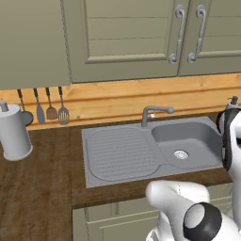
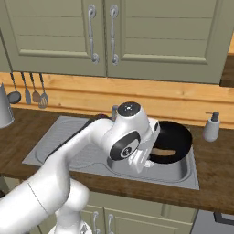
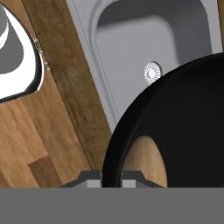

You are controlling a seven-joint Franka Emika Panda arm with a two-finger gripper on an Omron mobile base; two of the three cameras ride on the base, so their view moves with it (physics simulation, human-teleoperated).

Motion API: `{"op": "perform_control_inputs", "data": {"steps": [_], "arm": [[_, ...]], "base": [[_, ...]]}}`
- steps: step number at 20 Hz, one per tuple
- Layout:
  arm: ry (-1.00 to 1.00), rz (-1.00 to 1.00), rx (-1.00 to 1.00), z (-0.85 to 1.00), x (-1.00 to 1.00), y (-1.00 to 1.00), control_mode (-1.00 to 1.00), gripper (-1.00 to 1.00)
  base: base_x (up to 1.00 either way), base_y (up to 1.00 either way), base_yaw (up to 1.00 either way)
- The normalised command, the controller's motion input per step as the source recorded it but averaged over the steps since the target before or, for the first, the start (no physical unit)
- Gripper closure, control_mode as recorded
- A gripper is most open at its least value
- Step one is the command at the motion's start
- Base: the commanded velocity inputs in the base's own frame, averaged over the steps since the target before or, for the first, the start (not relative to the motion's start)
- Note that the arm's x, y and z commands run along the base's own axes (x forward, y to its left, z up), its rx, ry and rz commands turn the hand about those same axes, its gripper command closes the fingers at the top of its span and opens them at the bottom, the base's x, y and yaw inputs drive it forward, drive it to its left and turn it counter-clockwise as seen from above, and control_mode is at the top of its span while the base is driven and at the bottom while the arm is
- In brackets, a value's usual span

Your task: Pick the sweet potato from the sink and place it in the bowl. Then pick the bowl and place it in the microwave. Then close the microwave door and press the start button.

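Nearest the hand camera, the rim of the round, shallow, matte black bowl [image 3: 175, 127] is seen passing between the two dark fingertips of the two-finger gripper [image 3: 111, 181], which is closed on that rim; the grip on the edge is judged to be the means by which the bowl is carried. Inside the bowl, close to the gripped edge, the small orange-brown sweet potato [image 3: 146, 159] is seen lying against the inner wall, so the first placement is judged complete. In the right base view the bowl [image 2: 176, 137] is held clear above the right end of the grey metal sink [image 2: 55, 151], tilted slightly, with the sweet potato [image 2: 160, 151] visible at its lower side beside the gripper [image 2: 148, 157]. The tilt is judged to follow from a one-sided hold on the rim, and a risk of the tuber rolling is therefore noted. Below the bowl in the hand view, the sink [image 3: 144, 35] basin and its round drain [image 3: 152, 72] are seen, bordered by the dark wooden counter [image 3: 65, 78]. In the left base view the basin of the sink [image 1: 117, 153] is seen with nothing lying in it, beneath the curved grey faucet [image 1: 153, 113]. A white soap dispenser [image 2: 211, 126] stands on the counter to the right of the sink. Transfer of the bowl to the microwave is judged to be the step in hand.
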Motion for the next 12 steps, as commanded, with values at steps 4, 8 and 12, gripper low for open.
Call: {"op": "perform_control_inputs", "data": {"steps": [4, 8, 12], "arm": [[0.00, 0.23, 0.00, 0.47, -0.17, 0.99, -1.00, 1.00], [0.00, 0.22, 0.00, 0.83, -0.12, 0.82, -1.00, 1.00], [0.00, 0.16, 0.07, 0.79, -0.38, 0.74, -1.00, 1.00]], "base": [[0.00, 0.00, 0.00], [0.00, 0.00, 0.00], [0.00, 0.00, 0.00]]}}
